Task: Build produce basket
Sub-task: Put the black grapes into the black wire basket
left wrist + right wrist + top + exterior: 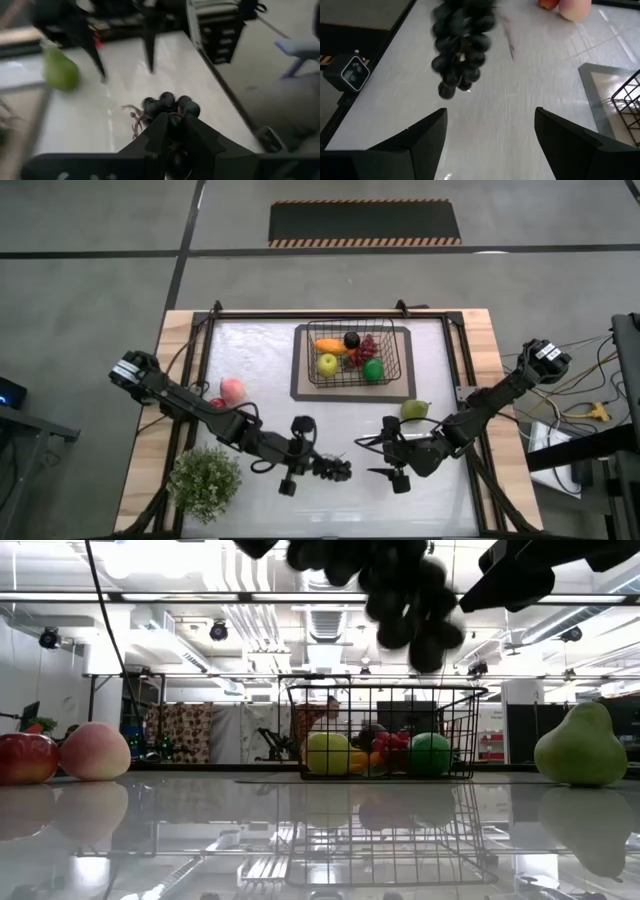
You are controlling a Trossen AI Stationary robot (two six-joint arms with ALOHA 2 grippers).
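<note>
No readable text, label, brand or number shows in any view. The striped-edged dark mat [365,224] on the floor bears hazard stripes only, with no lettering.

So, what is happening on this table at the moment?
A robot is filling a basket with toy produce. The left gripper holds a dark grape bunch lifted off the table near its front edge. The right gripper is open and empty, facing the bunch from close by. Several fruits already lie in the basket. A green pear, a peach and a red apple wait on the table.
</note>
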